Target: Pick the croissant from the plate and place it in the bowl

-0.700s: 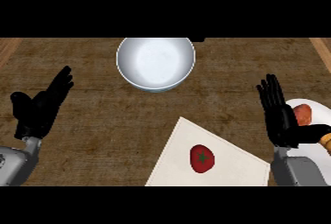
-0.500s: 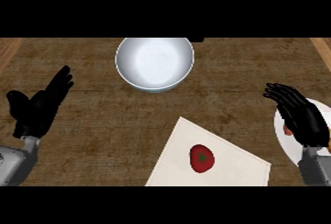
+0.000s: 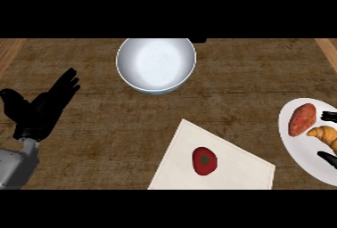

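One white bowl (image 3: 156,64) stands at the far middle of the wooden counter (image 3: 92,147). One white plate (image 3: 296,149) lies at the right. It bears one croissant (image 3: 325,133) and one reddish-orange oblong item (image 3: 302,119), with the croissant just to the right of that item. One pale mat (image 3: 230,171) lies near the middle, with one red round fruit (image 3: 204,160) on it.

Two hands show. The left hand (image 3: 39,109) rests at the left, spread flat and holding nothing. The right hand (image 3: 327,116) shows only as two black bits at the right edge, one on the croissant's far side and one on its near side. Whether it grips the croissant cannot be told.

The right edge cuts off part of the plate and the croissant's right end, and the mat's near corner is cut off too. A small dark thing (image 3: 201,40) beyond the bowl is too cropped to name. The mat lies between the bowl and the plate, nearer than both.
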`<action>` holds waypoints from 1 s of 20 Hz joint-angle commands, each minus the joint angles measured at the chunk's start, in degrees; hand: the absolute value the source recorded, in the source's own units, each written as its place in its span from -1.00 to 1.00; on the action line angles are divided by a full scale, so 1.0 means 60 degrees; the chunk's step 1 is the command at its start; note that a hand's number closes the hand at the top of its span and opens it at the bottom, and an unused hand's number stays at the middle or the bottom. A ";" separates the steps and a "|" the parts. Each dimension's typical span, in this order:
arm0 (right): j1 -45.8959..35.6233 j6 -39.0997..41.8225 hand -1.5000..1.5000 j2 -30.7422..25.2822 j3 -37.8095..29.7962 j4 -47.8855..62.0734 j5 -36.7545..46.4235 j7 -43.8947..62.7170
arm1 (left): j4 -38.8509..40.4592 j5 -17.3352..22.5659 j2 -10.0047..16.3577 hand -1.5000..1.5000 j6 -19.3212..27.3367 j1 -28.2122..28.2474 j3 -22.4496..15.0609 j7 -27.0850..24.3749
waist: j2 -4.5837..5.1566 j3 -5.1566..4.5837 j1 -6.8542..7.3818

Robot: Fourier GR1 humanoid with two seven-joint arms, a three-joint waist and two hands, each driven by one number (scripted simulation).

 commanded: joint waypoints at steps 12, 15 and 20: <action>0.0874 0.0130 -1.00 -0.3602 -0.0929 -0.1899 0.1723 0.1123 | -0.0081 -0.0330 -0.0326 0.00 -0.0305 0.0032 0.0252 0.0255 | -0.0039 -0.0039 -0.0043; 0.1189 0.0344 -1.00 -0.3810 -0.0658 -0.2574 0.2119 0.1905 | -0.0387 -0.0380 -0.0600 0.00 -0.0108 0.0105 0.0153 0.0523 | -0.0053 -0.0026 -0.0028; 0.1084 0.0871 -1.00 -0.4102 -0.0317 -0.3970 0.2486 0.3445 | 0.0030 -0.0788 -0.0875 0.00 -0.0039 -0.0204 0.0173 0.0492 | -0.0027 -0.0021 -0.0031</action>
